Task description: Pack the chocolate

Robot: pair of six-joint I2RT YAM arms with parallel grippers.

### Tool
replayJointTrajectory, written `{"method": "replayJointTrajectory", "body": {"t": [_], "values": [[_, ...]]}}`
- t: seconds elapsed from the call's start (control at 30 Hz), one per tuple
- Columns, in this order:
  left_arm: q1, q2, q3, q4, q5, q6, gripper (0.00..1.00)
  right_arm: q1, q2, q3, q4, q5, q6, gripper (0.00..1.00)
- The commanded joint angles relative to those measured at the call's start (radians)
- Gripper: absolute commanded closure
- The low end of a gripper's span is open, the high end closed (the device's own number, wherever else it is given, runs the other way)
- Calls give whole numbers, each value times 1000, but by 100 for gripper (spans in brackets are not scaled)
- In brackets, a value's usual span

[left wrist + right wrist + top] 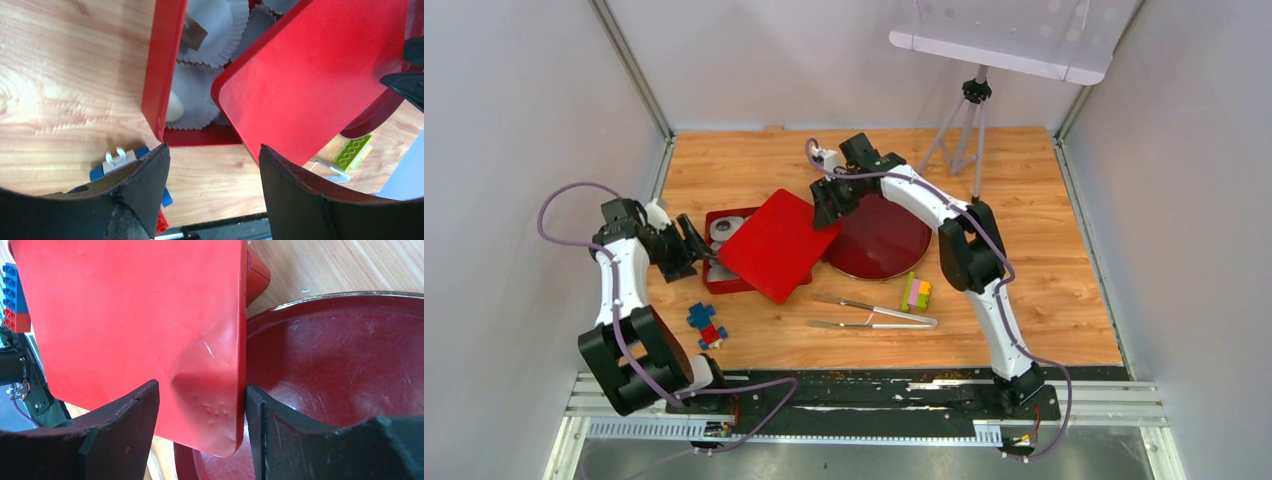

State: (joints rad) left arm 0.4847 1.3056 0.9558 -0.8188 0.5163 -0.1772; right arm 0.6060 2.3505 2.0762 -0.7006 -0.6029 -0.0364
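The left claw [214, 150] gapes empty beside the red box [162, 65]. Inside it, a cream chocolate [174, 107] and a brown chocolate [194, 34] sit in paper cups [220, 30]. A red lid [769, 245] slants over the box, its corner at the right claw [201, 387]; whether that claw grips it I cannot tell.

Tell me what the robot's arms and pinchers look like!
Both are white tubes with chunky black joints: the left arm and the right arm. A thin purple cable loops along each. The fingers are black, curved and scuffed.
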Motion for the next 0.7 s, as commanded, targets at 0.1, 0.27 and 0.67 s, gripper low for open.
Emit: {"method": "replayJointTrajectory", "body": {"t": [0.1, 0.27, 0.67], "values": [[-97, -109, -17, -185, -81, 2, 25, 9, -40, -1, 1, 6, 30, 38], [-144, -91, -98, -75, 35, -60, 26, 9, -65, -16, -1, 5, 58, 38], [-241, -4, -23, 72, -11, -99, 26, 9, -139, -84, 4, -45, 162, 39]]}}
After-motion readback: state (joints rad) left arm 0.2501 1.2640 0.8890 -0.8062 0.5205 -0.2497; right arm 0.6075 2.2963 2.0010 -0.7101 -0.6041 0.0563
